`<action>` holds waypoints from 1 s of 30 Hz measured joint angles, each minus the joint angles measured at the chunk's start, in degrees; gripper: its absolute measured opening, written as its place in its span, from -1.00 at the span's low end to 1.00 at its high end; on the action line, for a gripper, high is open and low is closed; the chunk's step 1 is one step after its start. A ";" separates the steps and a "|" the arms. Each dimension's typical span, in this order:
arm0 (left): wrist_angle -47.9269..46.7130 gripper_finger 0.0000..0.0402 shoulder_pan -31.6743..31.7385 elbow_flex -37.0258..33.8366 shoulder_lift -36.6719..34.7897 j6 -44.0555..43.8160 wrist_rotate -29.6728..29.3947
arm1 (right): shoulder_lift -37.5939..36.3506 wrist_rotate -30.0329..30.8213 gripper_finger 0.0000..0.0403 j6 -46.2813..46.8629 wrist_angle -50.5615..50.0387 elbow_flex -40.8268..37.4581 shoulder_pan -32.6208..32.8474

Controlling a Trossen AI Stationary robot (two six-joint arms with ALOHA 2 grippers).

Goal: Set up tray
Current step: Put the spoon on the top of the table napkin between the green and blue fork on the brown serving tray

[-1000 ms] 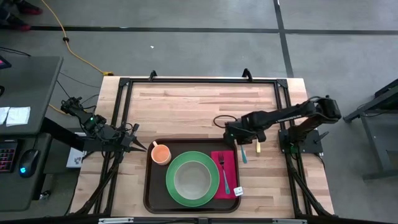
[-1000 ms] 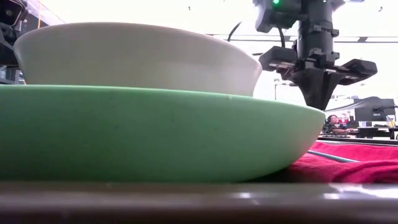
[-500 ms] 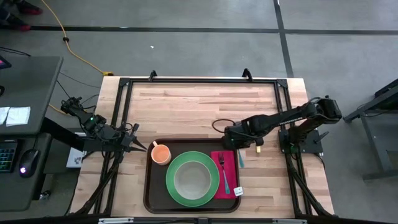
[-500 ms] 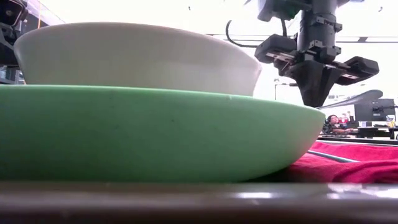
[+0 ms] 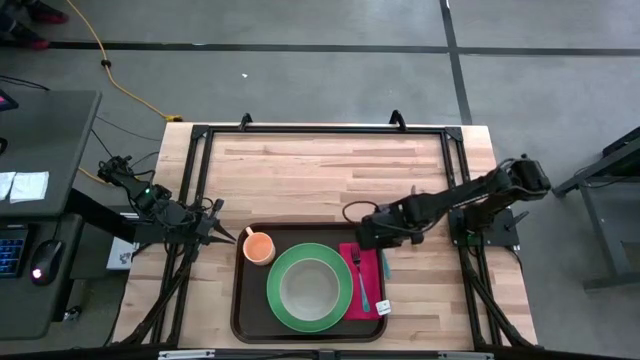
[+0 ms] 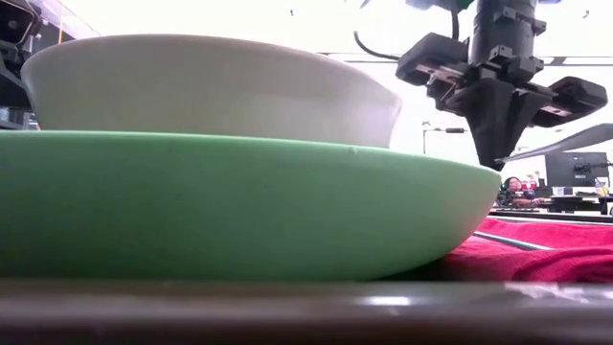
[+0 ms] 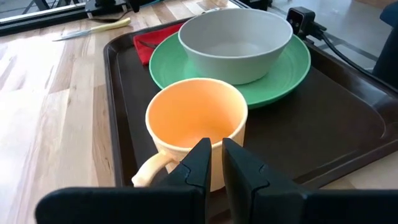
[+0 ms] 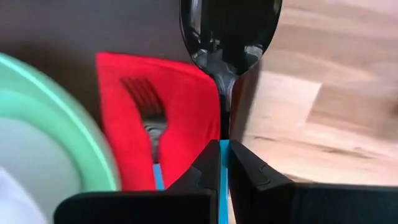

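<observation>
A: Where is the tray [image 5: 243, 300]?
B: Down at 6 o'clock on the wooden desk [image 5: 300, 170], by the near edge. Dark brown, with a raised rim.

A: And on it?
B: A green plate [image 5: 309, 288] in the middle, with a pale bowl [image 5: 308, 288] sitting on it. An orange cup [image 5: 258, 246] at about 10 o'clock from the plate. A red napkin [image 5: 362, 283] at 3 o'clock from the plate, with a fork [image 5: 360, 278] lying on it.

A: What about the right end effector [image 5: 380, 246]?
B: Up at the far right corner of the tray, at about 1 o'clock from the plate. Clamped tight on the blue handle of a spoon [image 8: 229, 37]. Shiny spoon bowl sticking out past the fingers, right over the napkin's edge and the tray rim.

A: And the left end effector [image 7: 213, 163]?
B: Off at 9 o'clock, near the left edge of the desk. Pointing at the orange cup, tips close to it. Fingers a little bit apart, holding nothing.
</observation>
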 joint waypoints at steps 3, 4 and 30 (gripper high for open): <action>-0.01 -0.64 -0.01 0.00 0.01 -0.17 0.76 | 0.00 0.85 -0.99 2.09 1.97 0.00 1.48; 0.00 -0.64 0.00 0.00 0.01 -0.31 1.18 | 0.00 1.14 -0.99 2.75 2.69 0.00 1.93; -2.57 -0.64 -0.01 0.00 0.01 -3.02 5.15 | 0.46 5.76 -1.00 8.13 15.28 0.00 6.68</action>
